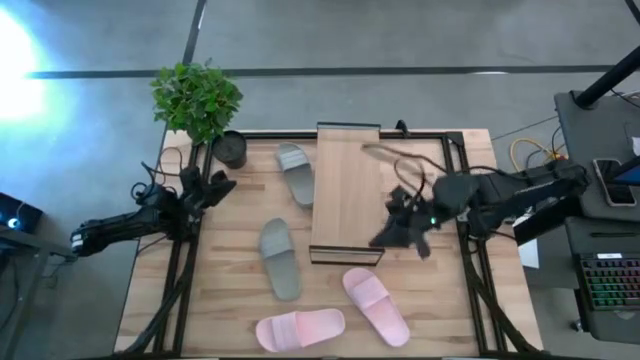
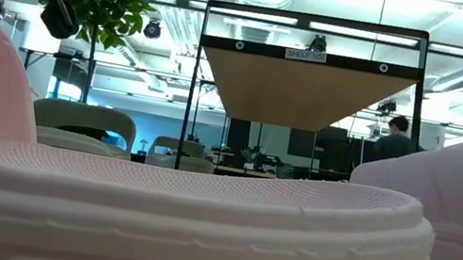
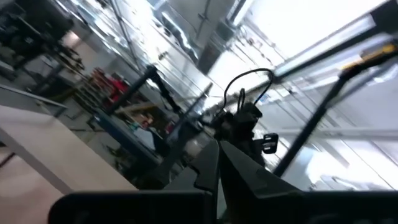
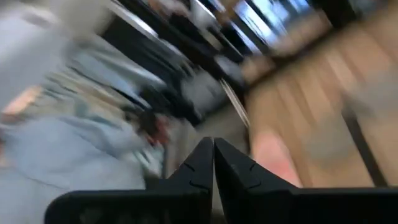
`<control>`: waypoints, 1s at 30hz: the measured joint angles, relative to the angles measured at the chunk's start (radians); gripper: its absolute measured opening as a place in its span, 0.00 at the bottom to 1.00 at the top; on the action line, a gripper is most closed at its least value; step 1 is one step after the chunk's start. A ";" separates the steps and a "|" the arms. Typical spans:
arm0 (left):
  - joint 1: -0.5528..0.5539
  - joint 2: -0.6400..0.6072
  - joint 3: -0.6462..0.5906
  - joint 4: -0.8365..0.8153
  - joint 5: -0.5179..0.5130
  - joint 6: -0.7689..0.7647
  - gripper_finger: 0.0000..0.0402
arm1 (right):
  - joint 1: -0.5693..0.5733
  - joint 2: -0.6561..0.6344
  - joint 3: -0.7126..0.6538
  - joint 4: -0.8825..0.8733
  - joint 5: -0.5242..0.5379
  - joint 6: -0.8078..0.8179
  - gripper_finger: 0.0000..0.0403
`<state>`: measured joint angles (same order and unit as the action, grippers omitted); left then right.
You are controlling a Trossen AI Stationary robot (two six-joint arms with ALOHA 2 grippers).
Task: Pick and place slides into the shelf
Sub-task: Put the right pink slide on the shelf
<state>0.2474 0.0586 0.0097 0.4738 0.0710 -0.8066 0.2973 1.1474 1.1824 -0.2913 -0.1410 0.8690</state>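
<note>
Beside the pale plank shelf point(image 1: 347, 190), 4 ridged foam slides point(image 1: 280, 258) lie; both pincers together.

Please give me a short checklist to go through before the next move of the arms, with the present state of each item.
1. All four slides on the tabletop: ok. Two grey-green, two pale pink.
2. Slides placed in the shelf: not ok, none yet as far as the top view shows.
3. Right gripper free: ok, fingers shut, holding nothing, over the shelf's right edge.
4. Left gripper free: ok, fingers shut, empty, at the table's left edge beside the potted plant.
5. Fingers open for a grasp: not ok, both are shut.
6. Space under the shelf free: cannot tell.
</note>
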 joint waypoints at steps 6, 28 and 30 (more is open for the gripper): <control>0.000 0.000 -0.001 -0.003 0.054 0.000 0.00 | 0.233 0.047 0.128 -0.335 0.325 0.248 0.02; 0.000 0.000 -0.001 -0.012 0.233 0.001 0.00 | 0.680 0.508 0.101 -0.429 0.827 1.394 0.02; 0.000 0.000 -0.001 -0.012 0.259 0.001 0.00 | 0.682 0.542 0.101 -0.366 0.846 1.396 0.02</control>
<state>0.2474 0.0586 0.0090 0.4615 0.3297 -0.8059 0.9797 1.6891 1.2839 -0.6577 0.7046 2.2654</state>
